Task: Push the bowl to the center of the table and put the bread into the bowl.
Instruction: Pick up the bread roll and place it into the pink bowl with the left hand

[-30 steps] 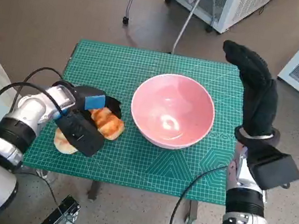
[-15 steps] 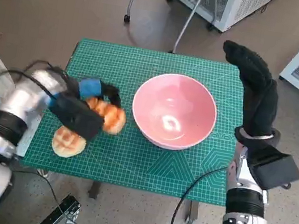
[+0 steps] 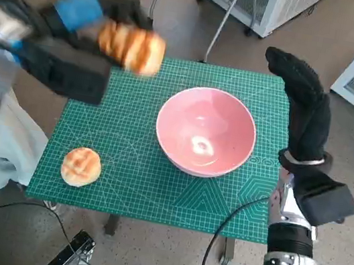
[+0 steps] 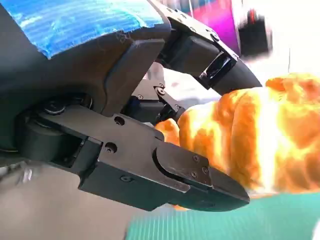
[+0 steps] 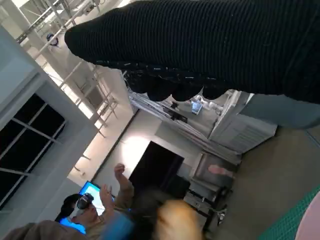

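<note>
The blue-taped left hand (image 3: 81, 14), clamped on the golden ridged bread loaf (image 3: 131, 46), has lifted it off the bench (image 3: 154, 190) and now holds it up beside the pink round bowl (image 3: 204, 140), ready to drop in, while the gloved right hand (image 3: 304, 106) stays raised, fingers together and empty.

The left hand (image 3: 81, 14) holds a bread (image 3: 131, 47) in the air, above the mat's (image 3: 156, 176) far left corner; both are blurred. A pink bowl (image 3: 204, 140) sits near the middle of the green mat. A round bun (image 3: 81, 166) lies at the near left. The right hand (image 3: 304, 106) stands upright at the mat's right edge, holding nothing.
</note>
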`<action>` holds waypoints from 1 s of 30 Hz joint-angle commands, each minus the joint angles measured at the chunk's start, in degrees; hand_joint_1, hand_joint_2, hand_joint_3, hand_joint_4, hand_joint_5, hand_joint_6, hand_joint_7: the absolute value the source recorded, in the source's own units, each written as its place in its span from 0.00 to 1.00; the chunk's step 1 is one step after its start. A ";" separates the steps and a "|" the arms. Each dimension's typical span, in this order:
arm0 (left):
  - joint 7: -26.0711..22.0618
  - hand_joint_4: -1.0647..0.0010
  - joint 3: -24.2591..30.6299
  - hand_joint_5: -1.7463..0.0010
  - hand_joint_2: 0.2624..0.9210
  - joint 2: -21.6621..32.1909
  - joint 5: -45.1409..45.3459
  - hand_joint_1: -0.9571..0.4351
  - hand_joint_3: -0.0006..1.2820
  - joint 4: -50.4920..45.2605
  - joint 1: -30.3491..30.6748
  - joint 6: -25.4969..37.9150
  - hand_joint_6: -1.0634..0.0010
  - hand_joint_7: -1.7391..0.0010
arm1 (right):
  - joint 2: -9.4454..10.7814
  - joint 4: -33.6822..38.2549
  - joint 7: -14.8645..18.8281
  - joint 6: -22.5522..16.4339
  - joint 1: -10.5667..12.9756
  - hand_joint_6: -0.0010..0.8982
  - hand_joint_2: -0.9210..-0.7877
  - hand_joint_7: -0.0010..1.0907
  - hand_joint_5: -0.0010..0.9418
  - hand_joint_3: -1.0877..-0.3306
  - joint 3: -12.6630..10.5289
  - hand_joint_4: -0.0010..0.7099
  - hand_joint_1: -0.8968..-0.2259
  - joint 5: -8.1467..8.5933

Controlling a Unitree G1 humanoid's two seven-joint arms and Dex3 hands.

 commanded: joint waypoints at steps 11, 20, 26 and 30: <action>2.03 0.50 -2.76 0.28 1.00 -9.72 -1.15 0.69 0.07 -0.32 -1.54 -1.91 0.30 0.36 | 0.47 -0.37 1.82 1.41 1.63 0.07 0.00 0.78 0.02 0.51 0.27 0.62 0.54 2.33; 3.58 0.53 -8.79 0.26 1.00 -16.48 2.66 0.69 0.08 9.48 -4.10 -4.03 0.32 0.35 | 0.42 -1.91 1.96 1.67 2.49 0.07 0.00 0.78 0.02 0.51 0.42 0.62 0.55 2.47; 4.78 0.52 -12.72 0.32 1.00 -20.79 4.98 0.69 0.11 16.87 -5.35 -4.65 0.37 0.26 | 0.06 -2.61 1.49 1.43 3.16 0.07 0.00 0.78 0.02 0.51 0.26 0.62 0.55 2.15; 5.36 0.55 -15.18 0.29 1.00 -22.97 6.74 0.69 0.12 19.86 -5.58 -4.25 0.38 0.26 | -0.22 -2.60 1.47 1.21 3.37 0.06 0.00 0.78 0.02 0.51 0.06 0.62 0.55 2.22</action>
